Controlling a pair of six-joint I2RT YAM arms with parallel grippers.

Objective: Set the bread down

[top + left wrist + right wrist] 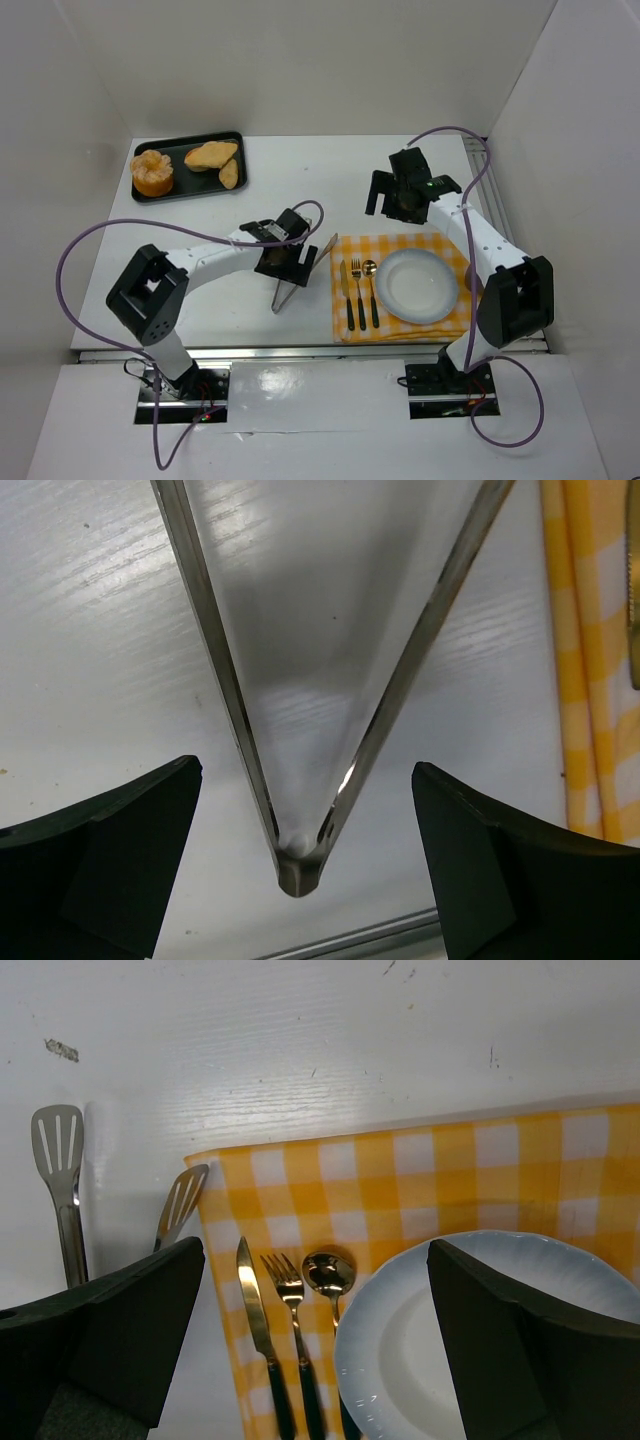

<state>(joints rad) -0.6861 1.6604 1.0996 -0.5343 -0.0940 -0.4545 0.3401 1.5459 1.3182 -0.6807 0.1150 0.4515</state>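
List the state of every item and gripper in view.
Tongs, lying on the table, arms spread.
Left gripper, open, a finger either side of the tongs' hinge.
Right gripper, open, holding nothing.
Bread, on the tray, not picked up.
Plate, empty, on the cloth.
Knife, fork, spoon, lying on the cloth beside the plate.

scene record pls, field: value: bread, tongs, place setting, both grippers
bread: three golden bread pieces on black rectangular tray, far left
tool: metal tongs flat on table, not gripped
left gripper: open, fingers either side of tongs' hinge end
right gripper: open, empty, above yellow checked cloth
target: white round plate on cloth, empty
cutlery: black-handled knife, fork, spoon left of plate
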